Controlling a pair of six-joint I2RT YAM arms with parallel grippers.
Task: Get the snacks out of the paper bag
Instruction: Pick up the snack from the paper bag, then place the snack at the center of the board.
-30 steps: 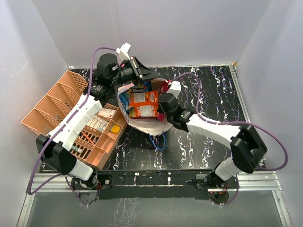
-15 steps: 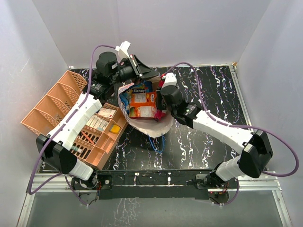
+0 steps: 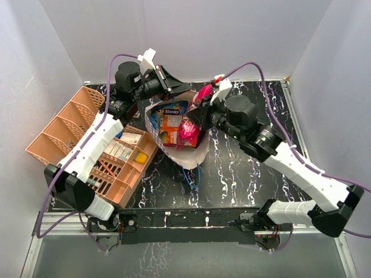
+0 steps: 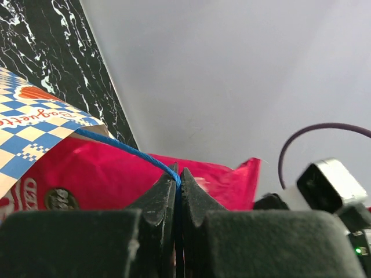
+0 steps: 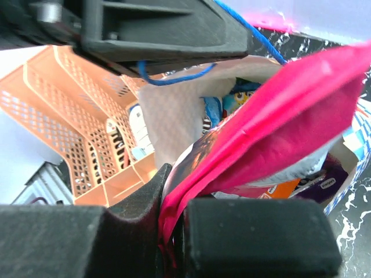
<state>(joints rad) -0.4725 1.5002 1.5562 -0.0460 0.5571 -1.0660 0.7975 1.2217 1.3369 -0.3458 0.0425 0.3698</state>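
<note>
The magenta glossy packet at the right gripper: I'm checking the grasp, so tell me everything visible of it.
The magenta glossy packet looks like a crinkly foil pouch, shiny and creased, with a flat sealed edge. The right gripper is shut on it near its middle, pinching it between its black fingers. The packet slants up over the open mouth of the cream paper bag, above the other packets inside. Its print cannot be read.

The paper bag [image 3: 186, 154], cream with a blue-white chequered band, stands open-mouthed near the table's far edge, left of centre. Its blue cord handle [image 4: 124, 148] is stretched taut. A glossy magenta packet [image 3: 188, 132] slants over the mouth, pinched near its middle by the right fingers [image 5: 136, 202]. An orange packet [image 3: 174, 124] and a blue-labelled packet [image 3: 171, 108] lie inside.
</note>
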